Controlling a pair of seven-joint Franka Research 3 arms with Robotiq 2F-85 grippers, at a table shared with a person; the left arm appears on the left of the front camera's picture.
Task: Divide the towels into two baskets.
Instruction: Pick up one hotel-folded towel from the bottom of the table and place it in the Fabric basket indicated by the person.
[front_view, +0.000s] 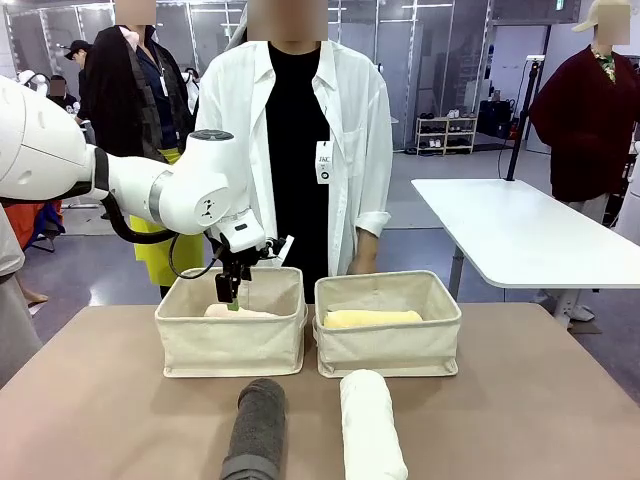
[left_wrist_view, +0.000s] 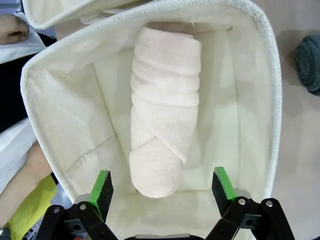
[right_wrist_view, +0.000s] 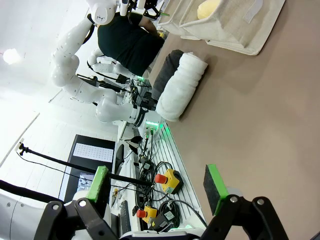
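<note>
The pale pink towel (left_wrist_view: 162, 110) lies lengthwise in the left basket (front_view: 230, 340). My left gripper (front_view: 231, 291) hangs open over it, and its green pads (left_wrist_view: 103, 187) stand well apart on either side of the roll's near end. In the right basket (front_view: 388, 340) lies the pale yellow towel (front_view: 372, 318). The dark grey towel (front_view: 257, 428) and the white towel (front_view: 370, 425) rest side by side on the table in front of the baskets. My right gripper (right_wrist_view: 157, 185) is open with nothing in it, above bare tabletop and away from the white towel (right_wrist_view: 182, 85).
A person in a white coat stands just behind the baskets, one hand (left_wrist_view: 12, 32) near the right basket's far side. The brown table (front_view: 520, 400) has free room to the right and left of the towels. A white table (front_view: 520, 230) stands farther back right.
</note>
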